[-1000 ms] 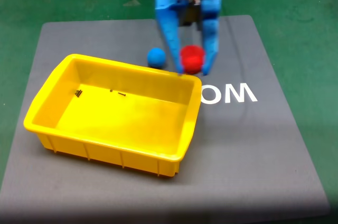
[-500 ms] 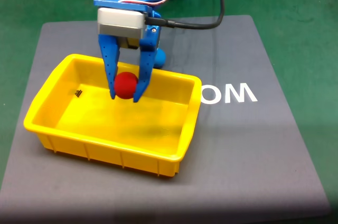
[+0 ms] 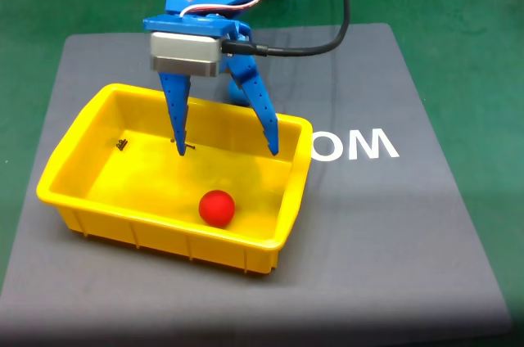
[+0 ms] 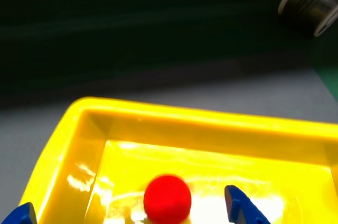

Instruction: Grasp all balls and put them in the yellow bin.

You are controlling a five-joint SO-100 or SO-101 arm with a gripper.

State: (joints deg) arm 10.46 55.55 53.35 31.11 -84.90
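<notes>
looking at the yellow bin point(image 3: 74, 168), i see my gripper point(image 3: 227, 150) spread wide and empty above it. the red ball point(image 3: 217, 207) lies inside. the blue ball point(image 3: 238, 93) peeks out behind the bin's far wall, so i go there.

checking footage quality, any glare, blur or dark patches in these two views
Fixed view: evenly lit and fairly sharp, with soft shadows inside the yellow bin and a dark band along the mat's near edge. Wrist view: soft overall, white glare on the bin floor beside the red ball, background very dark, jaws blurred at the bottom edge.
</notes>
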